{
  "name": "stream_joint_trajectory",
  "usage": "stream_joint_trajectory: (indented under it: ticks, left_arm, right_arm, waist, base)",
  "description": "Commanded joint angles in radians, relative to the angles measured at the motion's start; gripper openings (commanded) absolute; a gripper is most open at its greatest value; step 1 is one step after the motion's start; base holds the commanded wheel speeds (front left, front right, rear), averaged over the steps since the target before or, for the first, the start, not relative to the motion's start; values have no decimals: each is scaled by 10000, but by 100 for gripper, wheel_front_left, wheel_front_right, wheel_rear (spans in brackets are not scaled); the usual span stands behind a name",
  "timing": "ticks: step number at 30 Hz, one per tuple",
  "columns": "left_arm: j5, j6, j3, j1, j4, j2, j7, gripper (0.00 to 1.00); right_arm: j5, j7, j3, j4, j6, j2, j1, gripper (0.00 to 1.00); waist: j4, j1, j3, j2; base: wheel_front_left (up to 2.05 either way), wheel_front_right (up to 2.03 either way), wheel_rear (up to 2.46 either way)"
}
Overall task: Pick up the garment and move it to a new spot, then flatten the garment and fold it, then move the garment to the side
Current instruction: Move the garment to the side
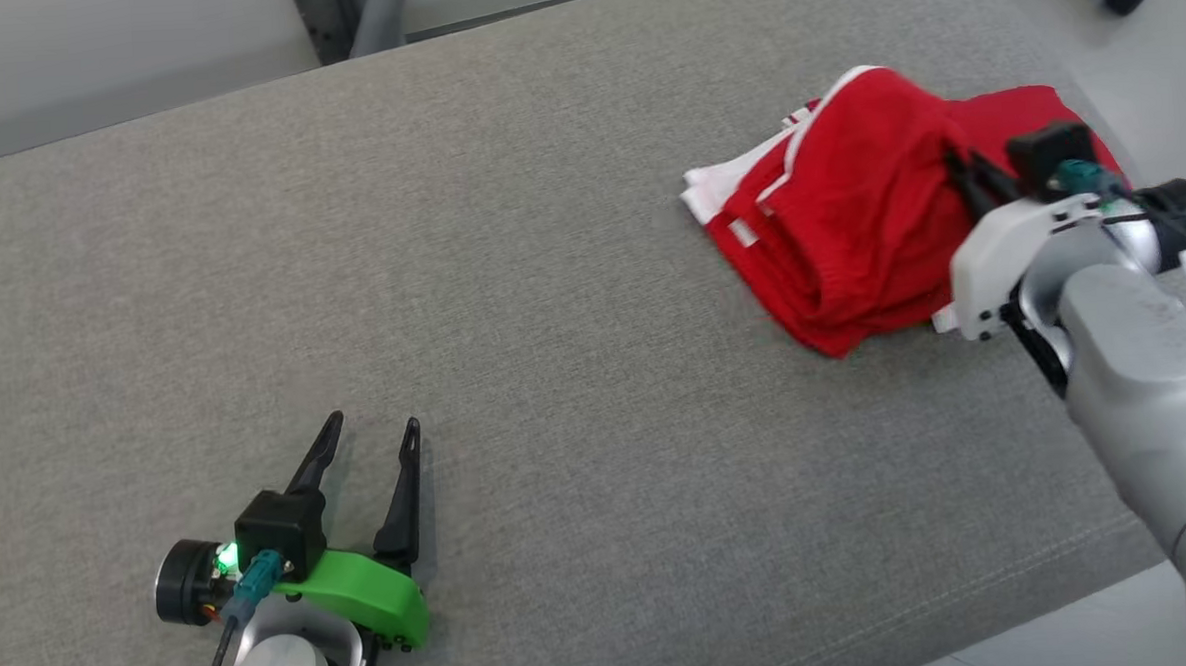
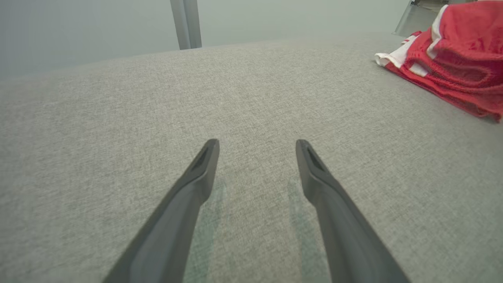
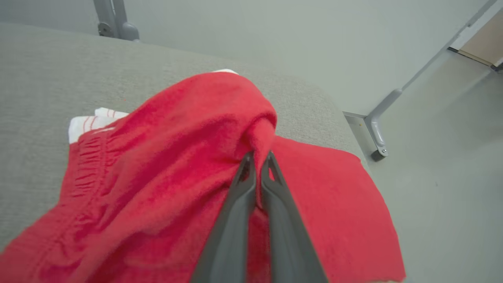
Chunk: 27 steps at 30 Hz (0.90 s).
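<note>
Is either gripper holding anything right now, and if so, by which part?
The right gripper pinches the red knit garment with white trim by a bunched-up fold. The open left gripper holds nothing.

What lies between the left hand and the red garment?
Nothing: bare grey woven fabric surface runs from the left hand to the crumpled red-and-white cloth garment, seen in the head view.
</note>
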Motion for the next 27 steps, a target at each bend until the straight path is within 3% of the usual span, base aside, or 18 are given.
stream_joint_trajectory:
  ticks: [1, 7, 8, 9, 10, 15, 20, 23, 27]
  left_arm:
    - [-58, -31, 22, -187, 1, 97, 3, 100]
    - [-78, -31, 55, -151, -52, 143, 3, 100]
    - [-70, -32, 80, -134, -64, 155, 3, 100]
    - [-68, -32, 94, -104, -71, 150, 3, 100]
    - [-62, -32, 117, -73, -75, 149, 3, 100]
    - [54, -32, 424, 114, -69, 86, 3, 100]
    - [142, 32, 710, 352, -109, -38, 3, 100]
    - [131, 132, 926, 499, -145, -98, 3, 100]
    - [62, 238, 1361, 846, -130, -174, 3, 100]
  right_arm:
    - [-41, -23, -225, 273, -16, -179, -126, 0]
    - [-637, -21, -1559, 1264, -17, -1266, 121, 0]
    - [-796, -21, -1814, 1329, -17, -1451, 190, 13]
    - [-908, -23, -2123, 1363, -17, -1614, 254, 80]
    - [-1041, -23, -2444, 1388, -17, -1717, 310, 100]
    - [-1759, -23, -3947, 806, -16, -1594, 691, 100]
    - [-2525, -23, -4996, -1477, -14, -330, 1704, 100]
    - [-2813, -21, -4736, -2884, -16, 574, 2498, 100]
    - [-2342, -21, -3772, -4443, -16, 1612, 4215, 100]
  waist:
    - [682, 0, 359, -1]
    - [1037, 0, 410, -1]
    - [1056, 0, 397, -1]
    - [1065, 0, 372, -1]
    - [1066, 0, 346, -1]
    - [1020, 0, 17, -1]
    - [1122, 0, -448, -1]
    - [1312, 0, -702, -1]
    - [1913, 0, -1025, -1]
  base:
    - [0, 0, 0]
    - [0, 0, 0]
    - [0, 0, 0]
    - [0, 0, 0]
    - [0, 0, 0]
    - [0, 0, 0]
    - [0, 0, 0]
    - [0, 0, 0]
    - [0, 0, 0]
